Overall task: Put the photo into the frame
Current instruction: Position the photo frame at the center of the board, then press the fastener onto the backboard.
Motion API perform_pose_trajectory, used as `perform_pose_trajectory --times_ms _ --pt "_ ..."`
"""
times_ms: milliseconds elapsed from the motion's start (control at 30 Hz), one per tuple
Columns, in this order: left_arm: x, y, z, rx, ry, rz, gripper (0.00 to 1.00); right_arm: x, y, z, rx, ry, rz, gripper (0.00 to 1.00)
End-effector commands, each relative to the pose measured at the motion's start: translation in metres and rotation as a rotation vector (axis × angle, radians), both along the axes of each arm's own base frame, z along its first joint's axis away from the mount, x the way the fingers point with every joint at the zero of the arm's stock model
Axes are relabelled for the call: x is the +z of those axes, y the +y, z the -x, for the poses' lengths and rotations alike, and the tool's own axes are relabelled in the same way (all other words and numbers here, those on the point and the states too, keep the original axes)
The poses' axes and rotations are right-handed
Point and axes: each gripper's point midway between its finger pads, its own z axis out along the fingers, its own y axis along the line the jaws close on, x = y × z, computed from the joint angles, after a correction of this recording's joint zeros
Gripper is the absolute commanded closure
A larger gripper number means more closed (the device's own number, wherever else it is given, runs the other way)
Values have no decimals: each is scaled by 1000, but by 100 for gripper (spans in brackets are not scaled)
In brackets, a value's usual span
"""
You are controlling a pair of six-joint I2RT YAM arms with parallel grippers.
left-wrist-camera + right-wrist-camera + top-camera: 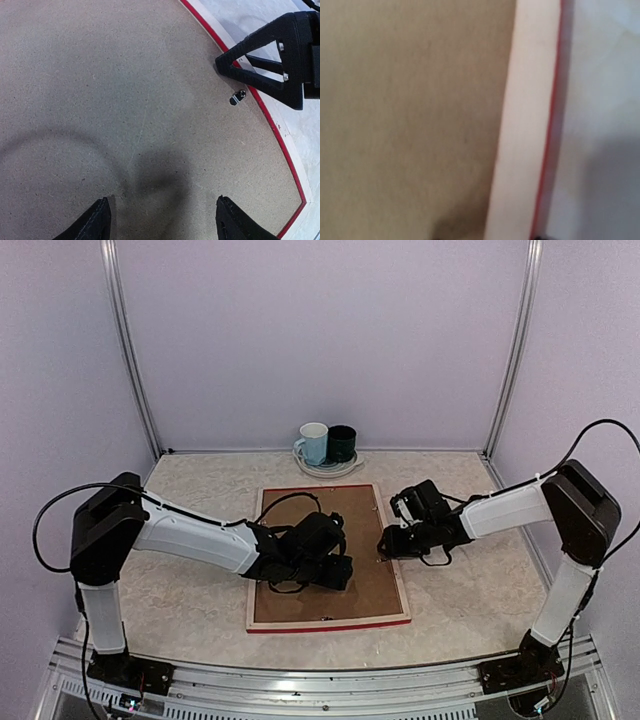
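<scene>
The frame lies face down on the table, its pale wood back up and a thin red edge showing. A brown backing board fills it. The photo is hidden. My left gripper hovers over the middle of the board, open, with nothing between its fingers. My right gripper is at the frame's right rail. Its dark tips barely show at the bottom of the right wrist view, apart, either side of the rail. One of its fingers rests beside a small metal tab.
A light blue mug and a dark mug stand on a plate at the back, just beyond the frame's far edge. Walls enclose the table on three sides.
</scene>
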Motion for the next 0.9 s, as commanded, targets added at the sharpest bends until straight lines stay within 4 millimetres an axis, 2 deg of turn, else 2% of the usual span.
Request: perform_pose_trajectory --times_ms 0,433,867 --pt "-4 -11 1 -19 8 19 29 -19 -14 31 27 88 81 55" --pt "-14 -8 3 -9 23 13 29 -30 -9 51 109 120 138 57" --pt "-22 -7 4 -5 39 7 29 -15 1 59 157 110 93 58"
